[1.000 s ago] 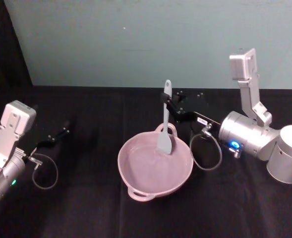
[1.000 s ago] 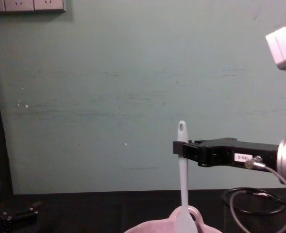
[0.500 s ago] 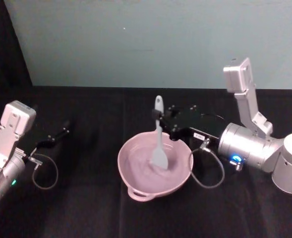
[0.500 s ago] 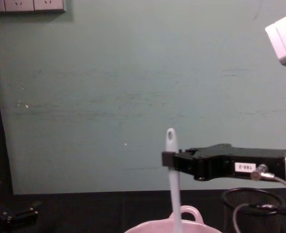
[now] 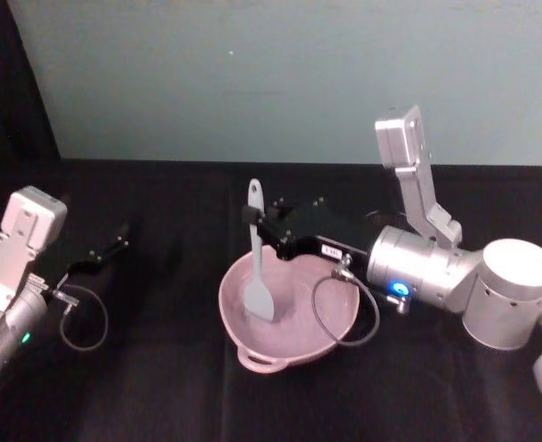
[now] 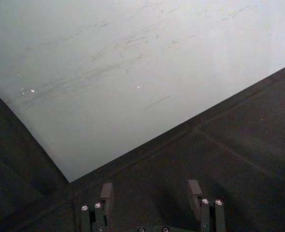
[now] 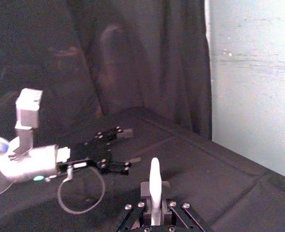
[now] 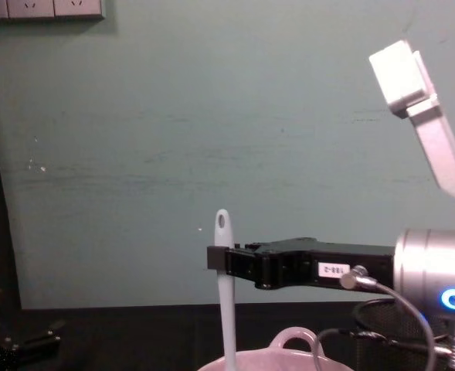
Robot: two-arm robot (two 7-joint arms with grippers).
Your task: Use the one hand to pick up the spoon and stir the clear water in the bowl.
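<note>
Right gripper, reaching in level from the table's right side, clamped on the upper handle of the spoon. Spoon held at the fingertips directly over the bowl, long axis close to upright, holed end up, paddle head down inside the bowl's left half. Next sweep probably a sideways one, handle kept vertical. Slim, white, flat-bladed utensil. Pale pink bowl at mid-table, one looped handle on its near rim, water too clear to make out. Left gripper parked near the table's left edge, fingers apart and empty, well apart from the bowl.
</note>
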